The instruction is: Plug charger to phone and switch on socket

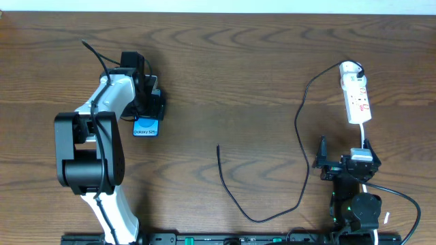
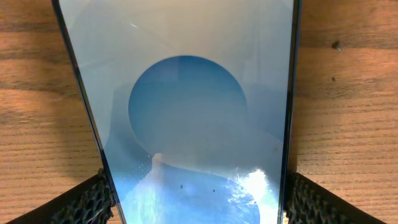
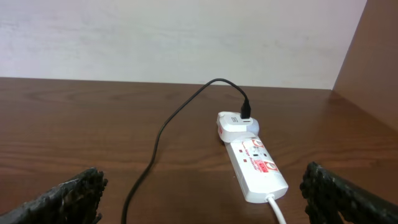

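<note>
The phone (image 1: 145,128) lies at the left of the table; only its blue end with dark "Galaxy S25" text shows under my left gripper (image 1: 146,117). In the left wrist view the phone's blue screen (image 2: 186,106) fills the frame, and my left gripper (image 2: 196,202) presses both padded fingers against its long edges. The white socket (image 1: 356,95) lies at the far right and shows in the right wrist view (image 3: 255,165). The black charger cable (image 1: 300,122) runs from a white adapter (image 1: 351,68) in a long loop to its free tip (image 1: 218,146). My right gripper (image 1: 344,165) is open and empty below the socket, as the right wrist view (image 3: 205,199) shows.
The socket's white cord (image 3: 277,208) runs back toward my right arm. The cable's loop lies on the wood (image 1: 266,219) between the arms, near the front edge. A pale wall stands behind the table in the right wrist view.
</note>
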{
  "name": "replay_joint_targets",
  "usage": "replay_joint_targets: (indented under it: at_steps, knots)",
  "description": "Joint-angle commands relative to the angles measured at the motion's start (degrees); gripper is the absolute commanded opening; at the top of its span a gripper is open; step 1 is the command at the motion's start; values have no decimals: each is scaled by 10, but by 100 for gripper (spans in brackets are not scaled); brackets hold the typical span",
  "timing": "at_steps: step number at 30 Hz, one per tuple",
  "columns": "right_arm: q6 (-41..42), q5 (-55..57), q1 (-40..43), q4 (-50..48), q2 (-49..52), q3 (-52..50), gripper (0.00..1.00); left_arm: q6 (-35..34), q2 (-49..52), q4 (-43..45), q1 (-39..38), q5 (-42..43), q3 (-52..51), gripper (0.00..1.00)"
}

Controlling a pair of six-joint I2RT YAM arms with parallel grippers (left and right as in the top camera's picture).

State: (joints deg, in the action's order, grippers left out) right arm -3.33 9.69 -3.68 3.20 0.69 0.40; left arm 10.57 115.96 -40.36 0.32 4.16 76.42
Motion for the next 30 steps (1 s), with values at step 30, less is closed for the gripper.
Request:
replay_joint_targets:
  at_steps: [30]
  knots:
    - [7, 2, -4, 2, -4, -1, 99, 6, 37, -3, 0, -23, -8, 80]
